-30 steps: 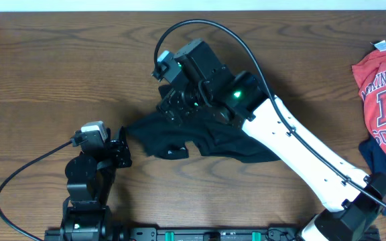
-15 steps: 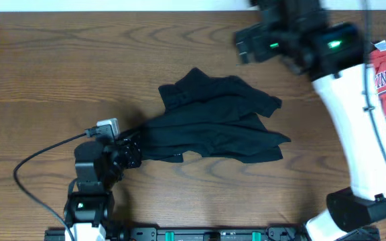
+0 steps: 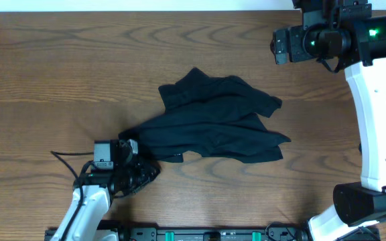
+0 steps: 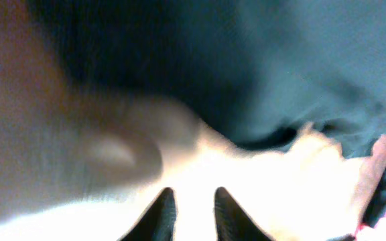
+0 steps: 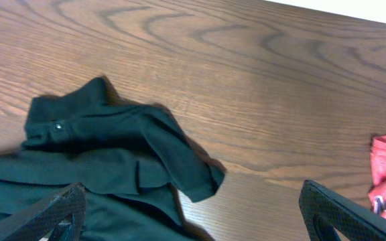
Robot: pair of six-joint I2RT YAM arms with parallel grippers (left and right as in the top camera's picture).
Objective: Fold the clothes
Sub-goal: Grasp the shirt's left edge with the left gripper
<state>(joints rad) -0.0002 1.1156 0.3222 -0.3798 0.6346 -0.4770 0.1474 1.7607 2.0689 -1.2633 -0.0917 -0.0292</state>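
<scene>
We log the T-shirt [image 3: 216, 127] lying rightward of the nearer left hand [image 3: 145, 175], grip state undeterminable; right hand [image 5: 191, 207] spread, well apart.

Right arm [image 3: 375, 100]: white shell links, black joint housings, black base joint, green light [image 3: 374, 31] glowing on black wrist block.
Right gripper [image 5: 193, 201]: fingers [image 5: 55, 213] dark, finely textured faces.
Left arm [image 3: 84, 209]: white lower link, black wrist, small grey camera block [image 3: 104, 151], thin black cable [image 3: 64, 154] trailing off.
Left gripper [image 4: 189, 214]: two dark tapering tips, blurred.
</scene>
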